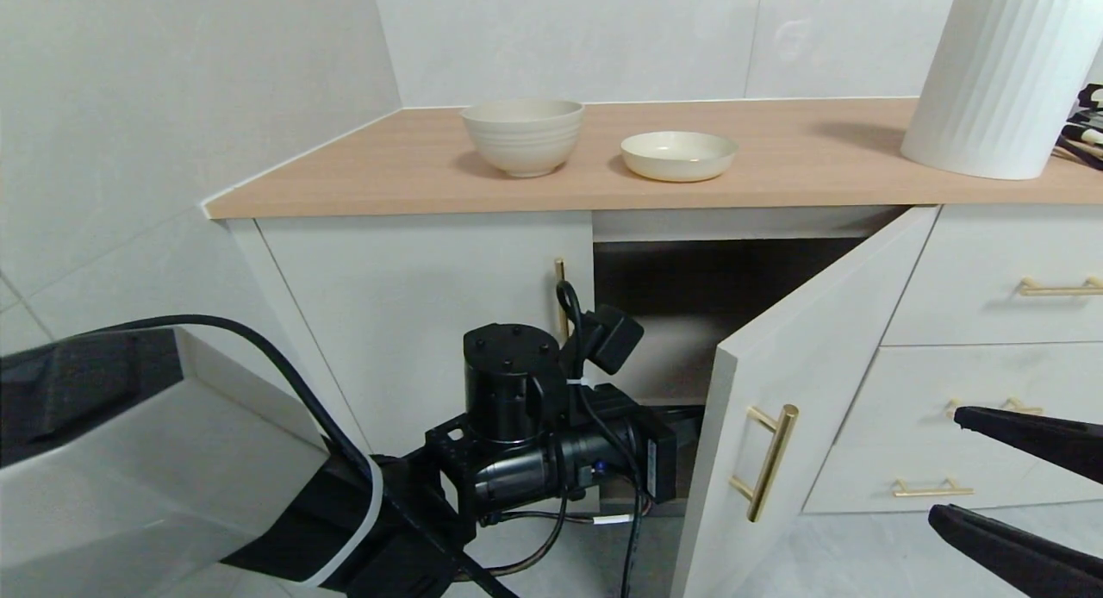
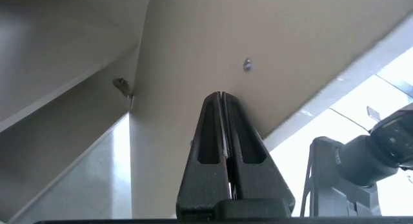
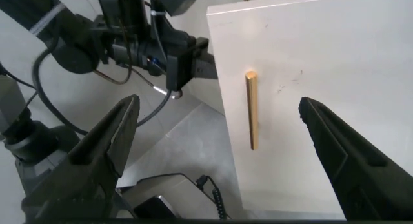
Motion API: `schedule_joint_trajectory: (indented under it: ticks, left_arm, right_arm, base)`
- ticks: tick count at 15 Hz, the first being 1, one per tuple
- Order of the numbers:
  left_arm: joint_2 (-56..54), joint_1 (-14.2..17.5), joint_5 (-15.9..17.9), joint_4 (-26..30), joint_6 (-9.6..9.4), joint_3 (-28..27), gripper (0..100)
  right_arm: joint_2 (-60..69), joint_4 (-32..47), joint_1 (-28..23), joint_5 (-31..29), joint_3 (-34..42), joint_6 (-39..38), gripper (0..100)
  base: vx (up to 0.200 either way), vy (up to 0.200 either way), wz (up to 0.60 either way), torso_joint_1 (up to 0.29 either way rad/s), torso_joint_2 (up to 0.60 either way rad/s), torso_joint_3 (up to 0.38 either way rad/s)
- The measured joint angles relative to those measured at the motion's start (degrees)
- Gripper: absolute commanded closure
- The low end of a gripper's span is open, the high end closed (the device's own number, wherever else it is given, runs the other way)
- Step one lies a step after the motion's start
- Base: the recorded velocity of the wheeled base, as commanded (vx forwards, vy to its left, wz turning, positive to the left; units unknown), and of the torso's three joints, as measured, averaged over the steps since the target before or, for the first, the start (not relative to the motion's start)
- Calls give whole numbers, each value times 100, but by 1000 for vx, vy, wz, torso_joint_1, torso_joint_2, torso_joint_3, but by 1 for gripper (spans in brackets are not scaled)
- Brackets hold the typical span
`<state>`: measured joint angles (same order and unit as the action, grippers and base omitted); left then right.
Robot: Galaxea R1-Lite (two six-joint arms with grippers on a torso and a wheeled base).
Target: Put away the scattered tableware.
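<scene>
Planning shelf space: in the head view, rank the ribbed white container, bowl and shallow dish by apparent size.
1. ribbed white container, partly cropped.
2. bowl.
3. shallow dish, about as wide as the bowl but much lower.

No legible text, label, brand, number or sign observed: none on the ribbed cream ceramic bowl [image 1: 523, 135], the shallow cream dish [image 1: 679, 155] or the open white cabinet door [image 1: 827, 339].
</scene>
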<state>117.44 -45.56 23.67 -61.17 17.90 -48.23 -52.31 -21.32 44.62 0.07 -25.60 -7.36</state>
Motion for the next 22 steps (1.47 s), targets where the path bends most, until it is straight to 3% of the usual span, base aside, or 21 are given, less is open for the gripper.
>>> schedule_joint_trajectory:
  ticks: [3, 10, 15, 22]
  left_arm:
    - [20, -4, -2, 178, 0, -89, 100]
    - [282, 27, -4, 919, 2, -913, 100]
    - [304, -33, -145, 1037, 2, -1024, 100]
    - [257, -890, -156, 1306, -5, -1173, 100]
  right_arm:
    - [13, -10, 2, 6, -9, -2, 0]
    - [160, -24, 2, 82, -107, -2, 0]
    - [286, -18, -9, 182, -173, -2, 0]
    - [566, -24, -206, 444, -457, -7, 0]
  base:
    - [-67, 0, 0, 2, 1, -2]
    - [0, 0, 0, 0, 0, 0]
    - [0, 0, 0, 0, 0, 0]
    - [0, 0, 0, 0, 0, 0]
